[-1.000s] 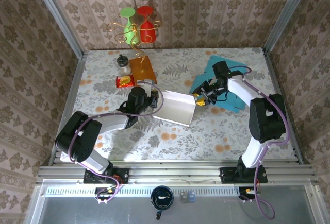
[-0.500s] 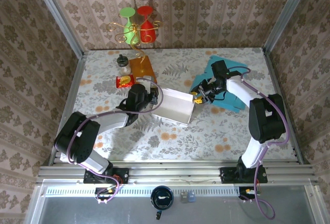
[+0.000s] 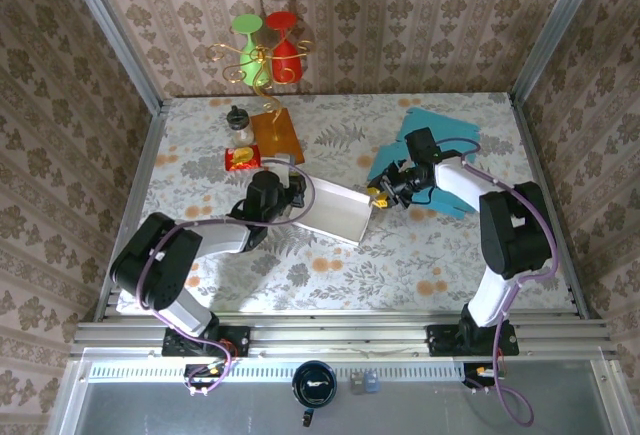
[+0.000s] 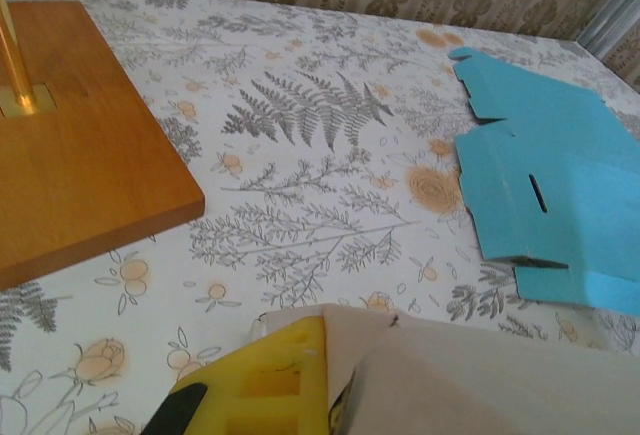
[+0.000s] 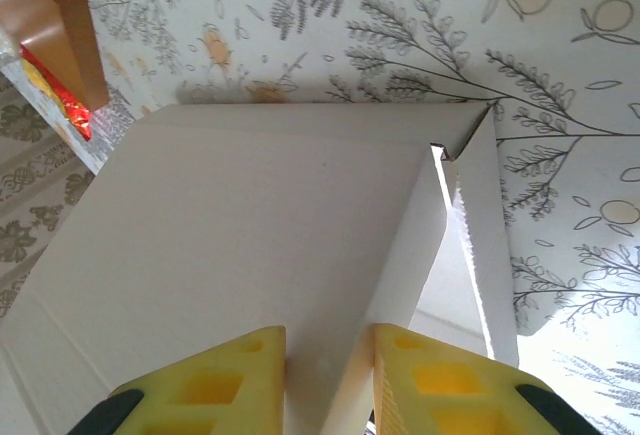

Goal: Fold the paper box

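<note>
The white paper box [image 3: 335, 210] lies partly folded at mid-table, between the two arms. My left gripper [image 3: 295, 195] is shut on its left end; the left wrist view has a yellow finger [image 4: 265, 380] pressed against the box's white flap [image 4: 480, 375]. My right gripper [image 3: 378, 195] is at the box's right end. From the right wrist, its yellow fingers [image 5: 215, 385] flank a raised fold of the box [image 5: 250, 225] from both sides, and my right gripper [image 5: 330, 355] is still closing on that fold.
A flat blue cut-out box [image 3: 430, 155] lies under the right arm and shows as blue card [image 4: 560, 185] from the left wrist. At the back left are a wooden base [image 3: 275, 133] carrying coloured glasses [image 3: 265, 50], a red packet [image 3: 241, 159] and a small bottle [image 3: 238, 123].
My right gripper has shifted a little left and its fingers have narrowed onto the box's fold. The box's right end has moved slightly left with it. The left gripper has stayed shut.
</note>
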Robot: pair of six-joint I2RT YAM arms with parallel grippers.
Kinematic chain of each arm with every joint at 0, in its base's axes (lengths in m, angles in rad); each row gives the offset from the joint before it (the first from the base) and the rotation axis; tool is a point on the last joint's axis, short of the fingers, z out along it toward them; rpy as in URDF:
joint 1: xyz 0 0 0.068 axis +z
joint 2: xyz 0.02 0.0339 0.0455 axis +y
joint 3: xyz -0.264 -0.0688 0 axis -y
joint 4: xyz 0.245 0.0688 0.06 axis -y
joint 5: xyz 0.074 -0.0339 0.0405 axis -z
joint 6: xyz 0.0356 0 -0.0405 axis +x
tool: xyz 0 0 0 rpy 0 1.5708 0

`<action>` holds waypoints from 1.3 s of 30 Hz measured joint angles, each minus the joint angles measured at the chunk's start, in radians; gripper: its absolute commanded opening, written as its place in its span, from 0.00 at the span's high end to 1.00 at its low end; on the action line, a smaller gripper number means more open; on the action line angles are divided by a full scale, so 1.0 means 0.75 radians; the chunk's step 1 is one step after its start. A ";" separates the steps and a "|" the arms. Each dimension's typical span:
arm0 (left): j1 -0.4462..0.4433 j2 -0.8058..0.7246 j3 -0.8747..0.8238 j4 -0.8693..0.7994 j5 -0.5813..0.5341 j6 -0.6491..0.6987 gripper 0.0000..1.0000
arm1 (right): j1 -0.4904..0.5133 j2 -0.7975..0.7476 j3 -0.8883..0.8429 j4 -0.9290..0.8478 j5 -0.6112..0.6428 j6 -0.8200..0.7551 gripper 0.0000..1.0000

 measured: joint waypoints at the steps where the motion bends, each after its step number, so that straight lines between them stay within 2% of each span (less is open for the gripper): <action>1: 0.000 0.004 -0.012 0.019 0.001 -0.002 1.00 | 0.002 -0.007 -0.017 0.017 0.000 -0.002 0.73; 8: 0.000 0.007 -0.093 0.148 0.006 -0.026 1.00 | 0.024 -0.045 -0.047 0.062 0.049 -0.038 0.73; 13: 0.000 -0.003 -0.130 0.186 0.005 -0.042 0.95 | 0.051 -0.052 -0.062 0.064 0.084 -0.073 0.74; 27: -0.009 -0.066 -0.220 0.105 0.035 -0.138 0.80 | 0.117 -0.068 -0.094 0.075 0.187 -0.139 0.76; 34: -0.020 -0.126 -0.239 0.013 0.066 -0.160 0.67 | 0.129 -0.068 -0.099 0.076 0.210 -0.151 0.77; 39: -0.027 -0.190 -0.248 -0.067 0.081 -0.177 0.52 | 0.136 -0.068 -0.099 0.074 0.216 -0.161 0.77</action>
